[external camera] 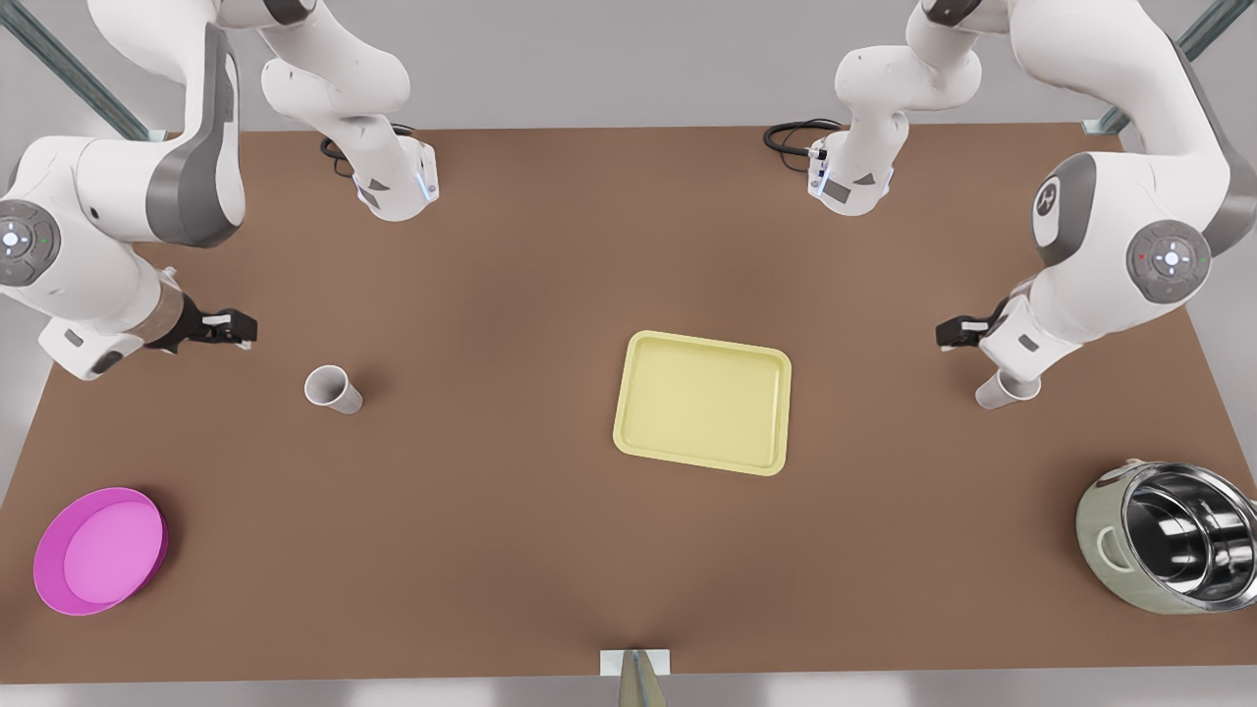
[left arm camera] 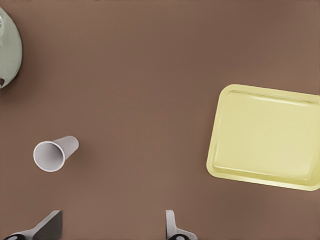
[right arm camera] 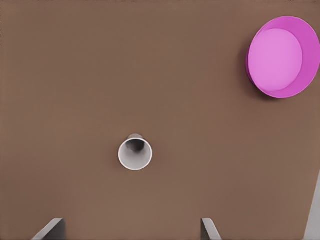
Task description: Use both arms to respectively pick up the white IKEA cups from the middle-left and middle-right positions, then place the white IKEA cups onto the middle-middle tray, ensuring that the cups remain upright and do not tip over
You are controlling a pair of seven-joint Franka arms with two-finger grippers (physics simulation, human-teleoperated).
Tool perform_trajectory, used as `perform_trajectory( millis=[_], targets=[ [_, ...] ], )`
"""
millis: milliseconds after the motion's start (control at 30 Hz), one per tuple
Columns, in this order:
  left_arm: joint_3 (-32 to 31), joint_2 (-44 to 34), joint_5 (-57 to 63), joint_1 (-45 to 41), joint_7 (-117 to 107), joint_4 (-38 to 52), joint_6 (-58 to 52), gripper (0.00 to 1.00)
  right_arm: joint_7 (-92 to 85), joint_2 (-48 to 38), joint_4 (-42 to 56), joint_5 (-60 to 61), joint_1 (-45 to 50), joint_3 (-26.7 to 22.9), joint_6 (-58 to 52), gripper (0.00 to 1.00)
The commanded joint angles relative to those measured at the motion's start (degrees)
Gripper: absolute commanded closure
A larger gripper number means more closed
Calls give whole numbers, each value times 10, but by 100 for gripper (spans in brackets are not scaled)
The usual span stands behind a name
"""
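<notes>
One white IKEA cup [external camera: 332,389] [right arm camera: 135,153] stands on the brown table at the front view's left. My right gripper [external camera: 244,327] [right arm camera: 131,231] hovers open just beyond it, with nothing between its fingers. The other white IKEA cup [external camera: 1004,391] [left arm camera: 54,152] stands at the front view's right, partly covered by the arm's wrist. My left gripper [external camera: 949,332] [left arm camera: 111,230] hangs open above the table beside that cup, apart from it. The pale yellow tray [external camera: 702,403] [left arm camera: 265,137] lies bare in the middle of the table between the two cups.
A round magenta bowl [external camera: 98,550] [right arm camera: 280,56] sits near the front corner at the front view's left. A large steel pot [external camera: 1174,535] [left arm camera: 7,50] stands at the front corner on the front view's right. Both arm bases are mounted along the far edge.
</notes>
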Motion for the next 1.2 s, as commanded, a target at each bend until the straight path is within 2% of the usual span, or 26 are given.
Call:
perform_trajectory(
  millis=[0, 67, 100, 133, 167, 200, 267, 333, 433, 600, 900, 933, 1000, 1067, 1100, 1133, 1167],
  targets=[
    [0, 0, -3, 0, -17, 0, 17, 0, -21, -1, -3, 2, 0, 0, 22, 0],
    [19, 5, 0, 3, 60, -20, 23, 0, -17, 10, -26, 0, 1, 0, 18, 0],
    [48, 7, 2, 4, 86, -63, 73, 0, -16, 12, -89, -6, 1, 0, 47, 0],
    [78, 11, 1, 5, 102, -109, 144, 0, -15, 16, -158, -10, 0, 0, 134, 0],
    [98, 20, 0, 14, 141, -129, 178, 0, -14, 30, -182, -9, 0, 0, 186, 0],
    [120, 51, 0, 40, 213, -135, 233, 0, -15, 80, -184, -9, -10, 0, 249, 0],
    [143, 54, -1, 58, 240, -201, 329, 0, -19, 114, -190, -3, -19, 0, 309, 0],
    [167, 56, -15, 58, 241, -241, 373, 0, -23, 109, -257, -4, -28, 0, 413, 0],
    [185, 71, -25, 77, 243, -252, 382, 0, -24, 90, -376, -4, -55, -1, 547, 0],
    [197, 97, -43, 115, 262, -289, 426, 0, -24, 87, -410, -3, -65, -1, 559, 0],
    [200, 150, -78, 117, 263, -310, 455, 1, -24, 87, -461, -4, -75, -1, 552, 0],
    [200, 150, -78, 114, 262, -312, 452, 16, -24, 87, -461, -4, -75, -1, 552, 3],
    [200, 149, -78, 114, 264, -311, 426, 59, -35, 81, -454, -4, -75, 0, 535, 52],
    [199, 149, -79, 112, 262, -311, 410, 64, -35, 77, -447, -5, -73, 1, 524, 71],
    [199, 148, -79, 111, 262, -311, 399, 73, -35, 77, -431, -5, -72, 4, 499, 79],
    [199, 148, -79, 111, 262, -311, 398, 79, -35, 77, -420, -5, -71, 5, 486, 79],
    [198, 148, -79, 111, 263, -310, 398, 79, -42, 80, -417, -6, -69, 5, 486, 79]
  ],
)
